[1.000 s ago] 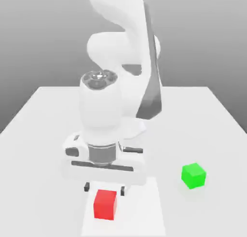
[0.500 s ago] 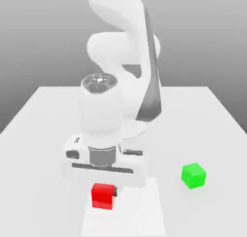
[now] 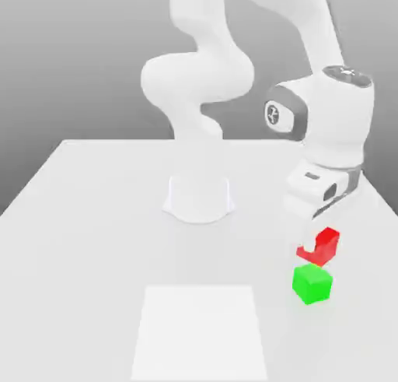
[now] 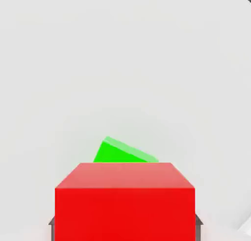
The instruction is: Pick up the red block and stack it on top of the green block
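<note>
white arm [image 3: 233, 54] reaches to the table's [image 3: 93, 240] right so the gripper [image 3: 317, 248], clenched on the red block [image 3: 320, 245], carries it clear above the green block [image 3: 312, 284], ready for lowering to stack.

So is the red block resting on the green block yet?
Apart. The exterior view shows the red block held in the gripper above the green block.

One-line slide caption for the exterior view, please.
End effector holds small matte red cube above small matte green cube.
</note>
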You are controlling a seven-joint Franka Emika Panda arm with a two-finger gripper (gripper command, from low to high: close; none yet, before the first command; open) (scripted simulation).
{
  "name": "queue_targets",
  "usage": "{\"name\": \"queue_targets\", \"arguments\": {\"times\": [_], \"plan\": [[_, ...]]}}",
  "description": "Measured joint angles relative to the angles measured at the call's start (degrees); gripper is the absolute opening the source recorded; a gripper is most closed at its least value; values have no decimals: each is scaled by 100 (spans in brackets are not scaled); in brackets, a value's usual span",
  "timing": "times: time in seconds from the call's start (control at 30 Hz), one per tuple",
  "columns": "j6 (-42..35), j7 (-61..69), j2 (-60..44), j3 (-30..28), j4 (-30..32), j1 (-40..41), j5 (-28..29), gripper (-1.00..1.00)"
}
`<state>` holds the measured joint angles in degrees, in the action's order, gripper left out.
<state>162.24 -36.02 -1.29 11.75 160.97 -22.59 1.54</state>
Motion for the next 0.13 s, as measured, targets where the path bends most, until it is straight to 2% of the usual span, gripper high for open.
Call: {"name": "queue_targets", "arguments": {"times": [0.03, 0.07, 0.13], "plan": [[189, -98, -202, -50, -7, -13, 139, -100], [316, -163, -337, -88, -11, -34, 232, 100], [316, -164, -337, -88, -11, -34, 232, 100]]}}
